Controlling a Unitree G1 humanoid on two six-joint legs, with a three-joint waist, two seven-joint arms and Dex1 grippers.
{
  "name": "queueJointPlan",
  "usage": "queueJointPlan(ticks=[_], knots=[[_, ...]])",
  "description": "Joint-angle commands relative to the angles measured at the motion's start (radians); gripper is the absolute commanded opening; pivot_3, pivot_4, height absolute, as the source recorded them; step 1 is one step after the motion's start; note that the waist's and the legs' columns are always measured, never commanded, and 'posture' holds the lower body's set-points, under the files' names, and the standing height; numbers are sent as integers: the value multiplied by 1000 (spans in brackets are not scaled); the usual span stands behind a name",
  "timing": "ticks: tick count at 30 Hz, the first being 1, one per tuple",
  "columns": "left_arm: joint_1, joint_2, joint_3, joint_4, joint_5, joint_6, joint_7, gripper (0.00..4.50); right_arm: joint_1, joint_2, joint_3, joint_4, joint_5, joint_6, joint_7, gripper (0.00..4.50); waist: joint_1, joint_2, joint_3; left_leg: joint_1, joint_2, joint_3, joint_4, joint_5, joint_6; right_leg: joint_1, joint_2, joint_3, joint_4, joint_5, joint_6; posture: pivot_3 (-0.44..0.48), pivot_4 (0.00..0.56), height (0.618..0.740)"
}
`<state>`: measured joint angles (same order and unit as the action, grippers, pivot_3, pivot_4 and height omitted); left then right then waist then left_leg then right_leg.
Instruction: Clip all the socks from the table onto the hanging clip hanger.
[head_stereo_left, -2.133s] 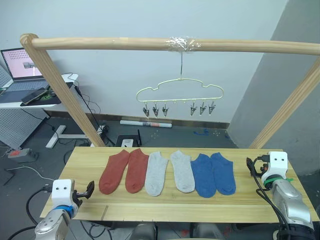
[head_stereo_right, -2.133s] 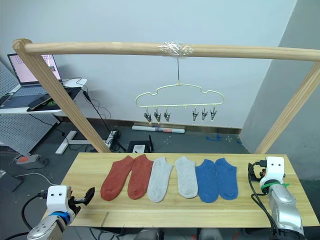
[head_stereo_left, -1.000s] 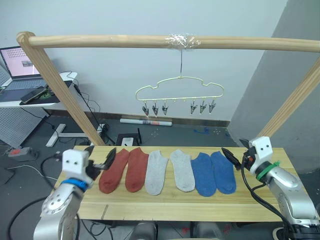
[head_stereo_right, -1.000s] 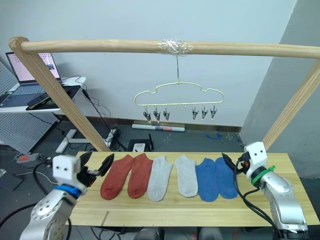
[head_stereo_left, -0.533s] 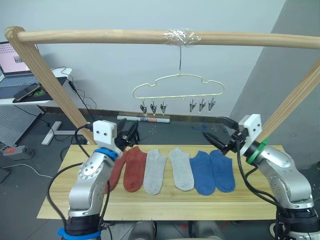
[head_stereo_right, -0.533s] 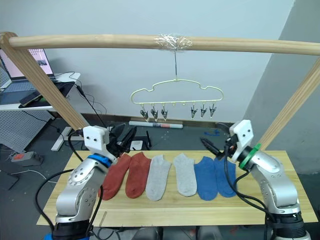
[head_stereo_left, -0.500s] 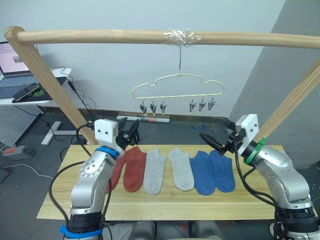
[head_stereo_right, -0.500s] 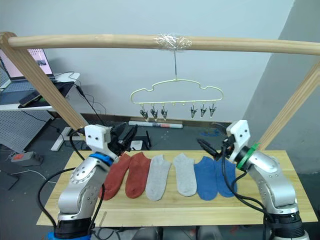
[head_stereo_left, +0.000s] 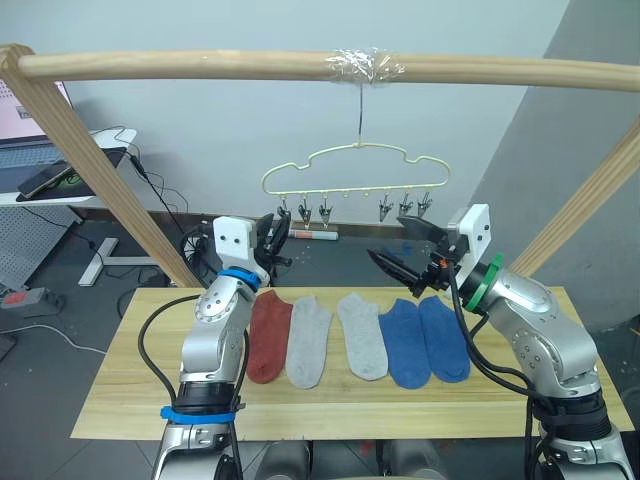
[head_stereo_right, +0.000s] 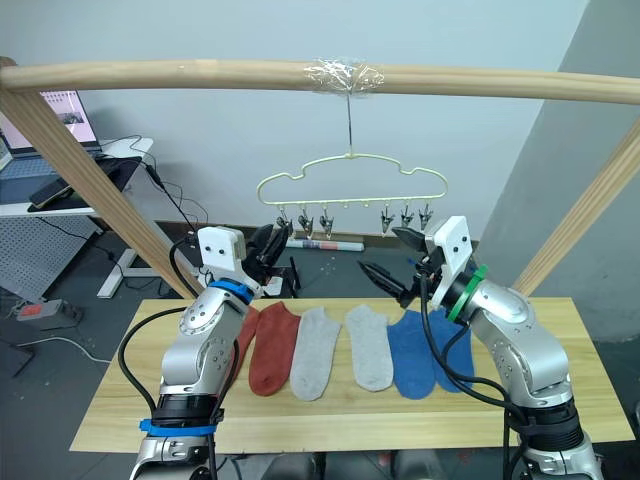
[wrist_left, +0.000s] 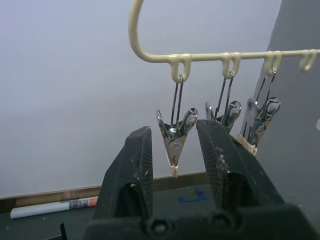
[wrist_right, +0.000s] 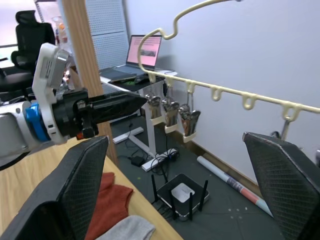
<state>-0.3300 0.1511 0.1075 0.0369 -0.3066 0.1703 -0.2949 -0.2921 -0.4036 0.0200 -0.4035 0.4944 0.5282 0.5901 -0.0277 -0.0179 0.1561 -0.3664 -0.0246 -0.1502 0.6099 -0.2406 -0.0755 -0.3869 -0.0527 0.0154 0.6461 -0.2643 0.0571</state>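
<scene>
Several socks lie in a row on the table (head_stereo_left: 110, 400): a rust-red one (head_stereo_left: 268, 325), two grey (head_stereo_left: 308, 330), two blue (head_stereo_left: 425, 335). A second rust-red sock (head_stereo_right: 243, 335) is mostly hidden behind my left arm. The clip hanger (head_stereo_left: 350, 158) hangs from the pole above them, three clips at each end. My left gripper (head_stereo_left: 278, 228) is raised at the leftmost clip (wrist_left: 173, 137). Its fingers (wrist_left: 137, 160) stand on either side of the clip with small gaps. My right gripper (head_stereo_left: 390, 240) hovers wide open below the right clips (head_stereo_left: 405, 207), holding nothing.
A round wooden pole (head_stereo_left: 200, 65) spans the top, carried by slanted posts (head_stereo_left: 100, 170) at both table ends. A desk with a laptop (head_stereo_right: 60, 110) stands at the back left. Cables and a white tube (head_stereo_left: 315, 237) lie on the floor behind the table.
Both arms have risen from the table's ends up to the hanger. My left gripper has narrowed around the leftmost clip. The right one stayed wide open. The camera has shifted.
</scene>
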Motion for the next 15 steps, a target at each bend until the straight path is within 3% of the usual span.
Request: queueJointPlan(ticks=[1,15], knots=[[-38,-5,1,8,8,-33,-2,1585,-6,-2,-16,-53,22,3,-3,4500,-4,0,1,0,0,0,0,0,0,0,0,0,0,0,0,-62,152,740],[-107,8,18,87,25,-85,4,1585,-23,10,-7,-64,33,17,0,4500,-5,0,3,0,0,0,0,0,0,0,0,0,0,0,0,-64,144,740]])
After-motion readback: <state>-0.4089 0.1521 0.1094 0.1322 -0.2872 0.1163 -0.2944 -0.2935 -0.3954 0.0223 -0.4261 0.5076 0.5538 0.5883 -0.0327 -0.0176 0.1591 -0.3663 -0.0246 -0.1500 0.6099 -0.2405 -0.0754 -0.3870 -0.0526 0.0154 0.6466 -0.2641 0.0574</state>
